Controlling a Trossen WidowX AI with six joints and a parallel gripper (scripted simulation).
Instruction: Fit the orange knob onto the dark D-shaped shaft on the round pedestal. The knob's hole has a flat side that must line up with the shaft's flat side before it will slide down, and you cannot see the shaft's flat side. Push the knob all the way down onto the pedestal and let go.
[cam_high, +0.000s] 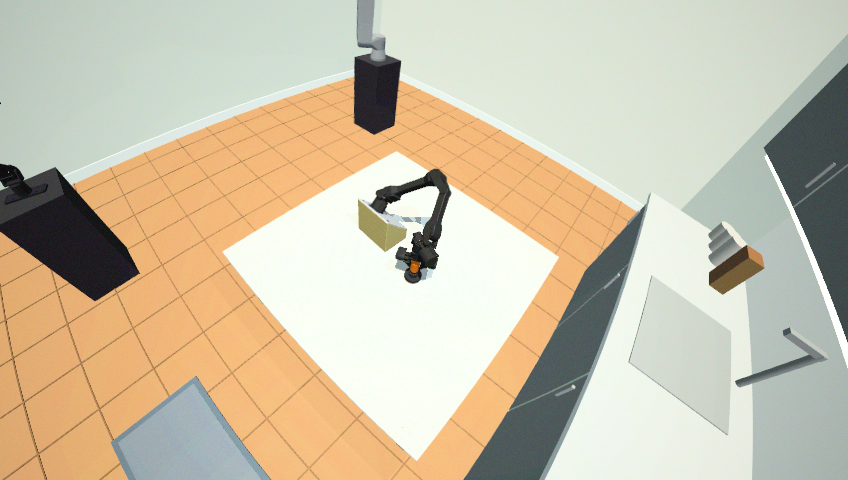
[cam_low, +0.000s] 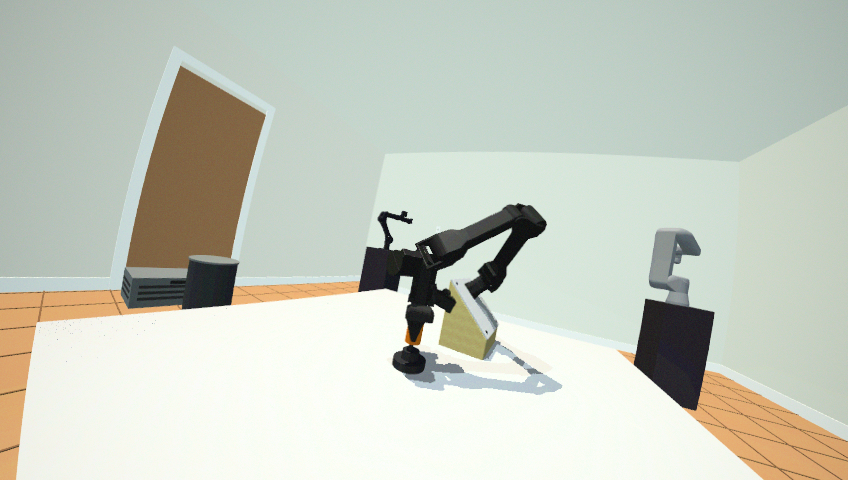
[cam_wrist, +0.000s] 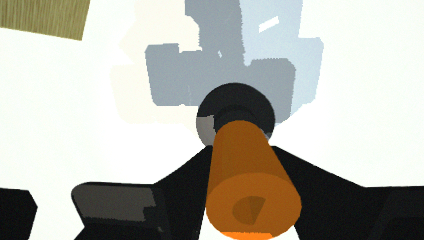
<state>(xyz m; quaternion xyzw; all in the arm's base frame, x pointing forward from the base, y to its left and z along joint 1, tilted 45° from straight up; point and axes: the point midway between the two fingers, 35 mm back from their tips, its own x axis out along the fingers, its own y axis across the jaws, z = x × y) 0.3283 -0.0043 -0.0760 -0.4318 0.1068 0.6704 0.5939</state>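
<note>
The orange knob is upright between the fingers of my gripper, which is shut on it. The dark round pedestal stands on the white surface directly below the knob. In the exterior view the knob's lower end is at the top of the pedestal's narrow dark upper part, above the wide base. The shaft and its flat side are hidden by the knob. Whether the knob touches the shaft I cannot tell.
A yellowish wedge-shaped block with a pale sloped top stands beside the pedestal, under the arm's base. The white square surface is raised above a tiled floor. Dark stands and a counter are farther off.
</note>
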